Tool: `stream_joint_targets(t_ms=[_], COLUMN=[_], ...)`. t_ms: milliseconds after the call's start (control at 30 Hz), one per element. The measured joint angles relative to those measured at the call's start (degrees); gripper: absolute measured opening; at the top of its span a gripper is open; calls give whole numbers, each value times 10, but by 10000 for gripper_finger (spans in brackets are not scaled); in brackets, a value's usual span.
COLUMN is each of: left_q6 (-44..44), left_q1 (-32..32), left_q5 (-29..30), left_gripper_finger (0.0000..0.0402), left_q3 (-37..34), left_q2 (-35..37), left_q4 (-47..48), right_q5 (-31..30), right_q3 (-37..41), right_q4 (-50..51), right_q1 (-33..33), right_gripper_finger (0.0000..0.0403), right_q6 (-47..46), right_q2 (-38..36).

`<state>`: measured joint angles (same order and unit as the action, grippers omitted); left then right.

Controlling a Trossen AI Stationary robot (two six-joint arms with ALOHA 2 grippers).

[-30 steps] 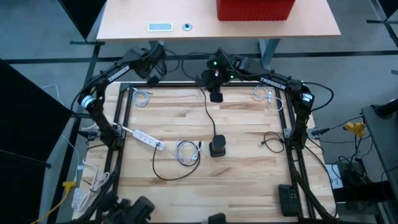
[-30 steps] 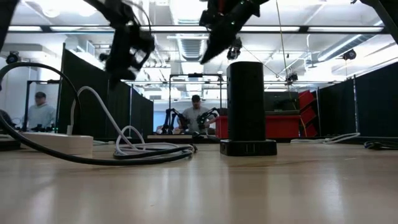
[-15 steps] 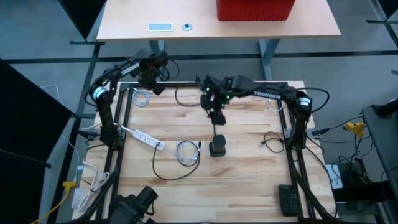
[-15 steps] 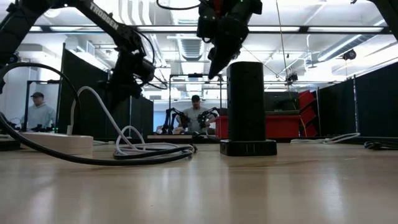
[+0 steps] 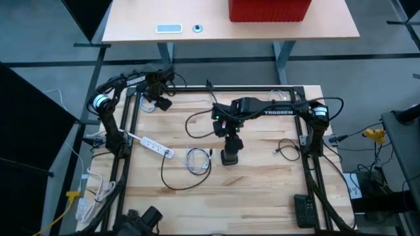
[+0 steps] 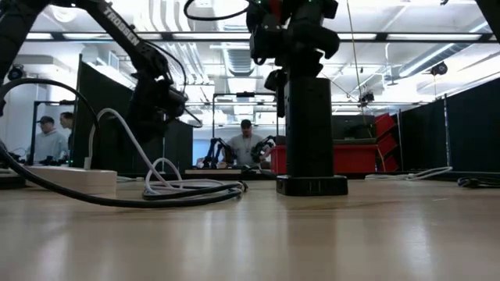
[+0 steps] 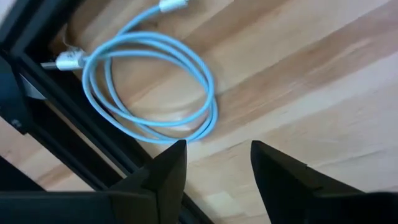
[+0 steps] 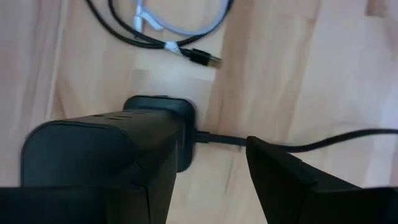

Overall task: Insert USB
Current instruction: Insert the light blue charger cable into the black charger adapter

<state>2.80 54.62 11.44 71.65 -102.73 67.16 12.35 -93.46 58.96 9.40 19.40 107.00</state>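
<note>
**Right gripper arrives at the tower, no plug in hand**

The right gripper (image 5: 230, 136) hangs just over the black charging tower (image 5: 229, 155) near the middle of the tabletop (image 5: 262, 190), its fingers parted with nothing between them; the tower's top shows just past them in the wrist view. Over at the far left corner, the left gripper (image 5: 157, 99) hovers above a coiled light-blue cable (image 7: 149, 87), fingers apart and empty too.

So the job looks barely begun, by my reading: no USB plug is picked up and nothing is seen going into a port. A white cable coil (image 5: 197, 159) with a dark-tipped plug lies just left of the tower, untouched.

Which cable is meant for insertion I cannot tell. The low view shows small port openings on the front of the tower's base, the right gripper crowding its top.
</note>
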Motion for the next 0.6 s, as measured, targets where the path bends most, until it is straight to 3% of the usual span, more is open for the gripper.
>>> stream_joint_targets(t_ms=[400, 600], left_q6=[-29, 7], left_q1=[1, 1], left_q5=[0, -1], left_gripper_finger=[151, 168], left_q3=[-124, -153], left_q2=[108, 118], left_q4=[-123, -144], right_q5=[-2, -4], right_q3=[1, 1], right_q4=[3, 0], right_q1=[-18, -22], right_gripper_finger=[176, 175], right_q6=[-29, -27], right_q2=[0, -1])
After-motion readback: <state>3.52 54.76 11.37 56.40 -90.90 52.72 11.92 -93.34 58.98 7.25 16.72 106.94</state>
